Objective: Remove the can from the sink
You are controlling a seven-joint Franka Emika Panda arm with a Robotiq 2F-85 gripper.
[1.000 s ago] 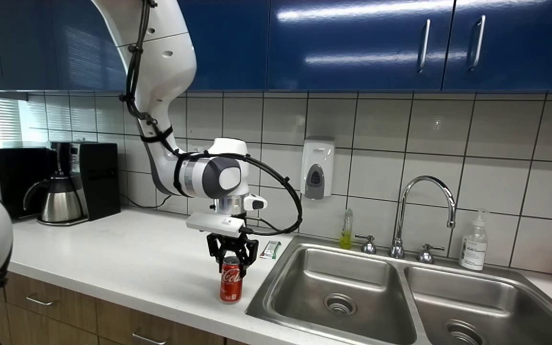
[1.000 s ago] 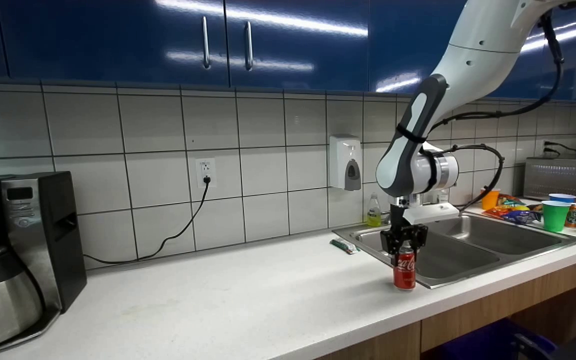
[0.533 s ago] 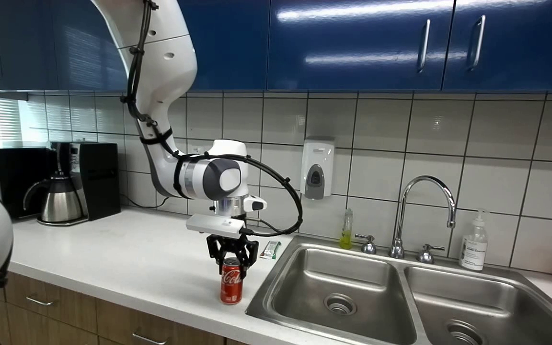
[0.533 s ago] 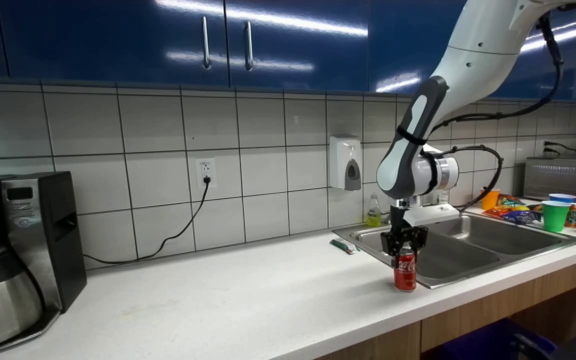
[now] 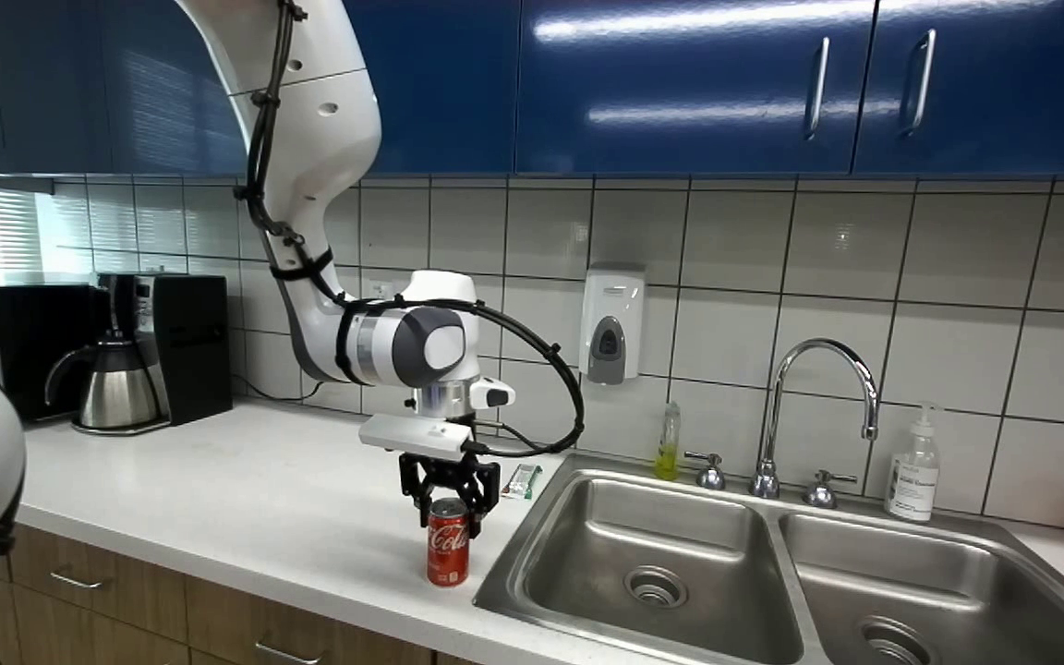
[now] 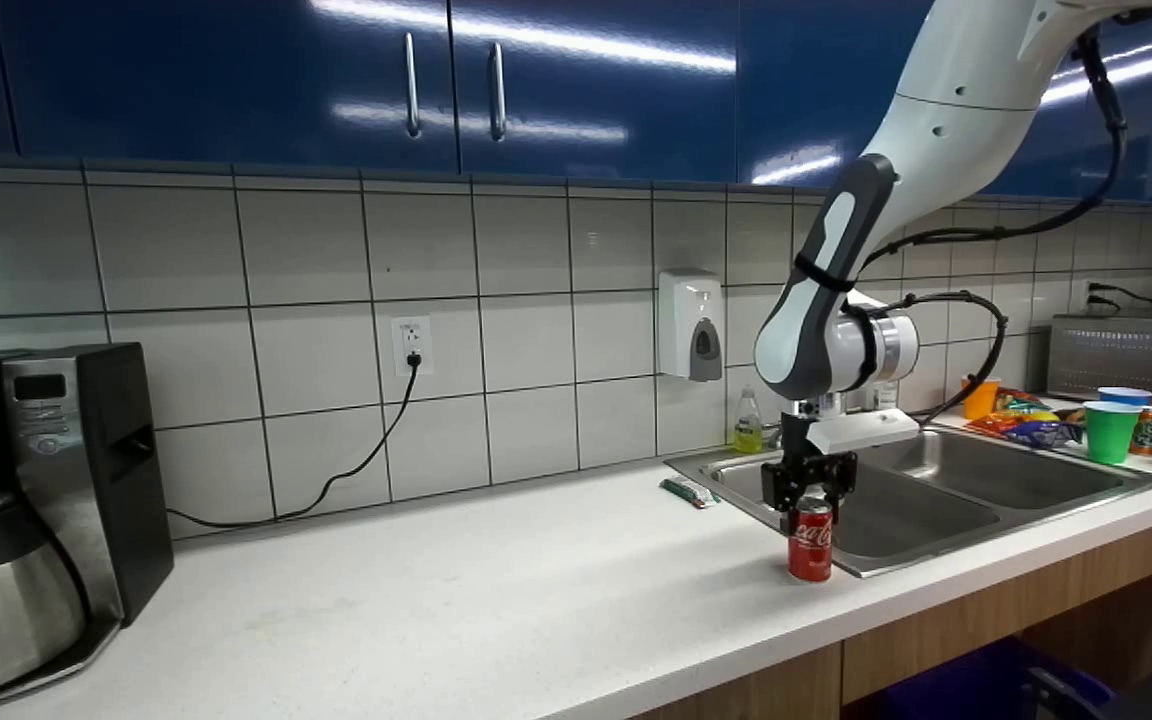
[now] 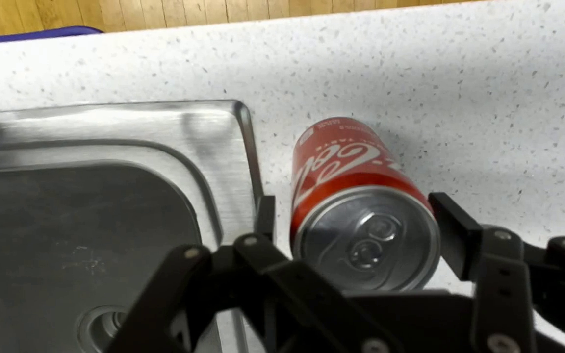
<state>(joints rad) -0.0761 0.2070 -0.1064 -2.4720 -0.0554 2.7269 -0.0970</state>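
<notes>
Can (image 5: 448, 547) upright on counter (image 5: 292, 517) near its front edge, just outside the sink (image 7: 214, 132), by a front corner; removal judged done. Handling (judged): smooth thin metal, slippery if wet; stiff if sealed, easily dented if empty; fill not known. Best hold: opposite sides of upper wall, just under the rim. Gripper (image 7: 355, 225) unclenched, spread slightly wider than the can, straddling its top; gap visible on the sink side, contact opposite cannot be told.

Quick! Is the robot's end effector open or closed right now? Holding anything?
End effector: open, around the top of the can, not holding it; a gap shows on one side.
</notes>
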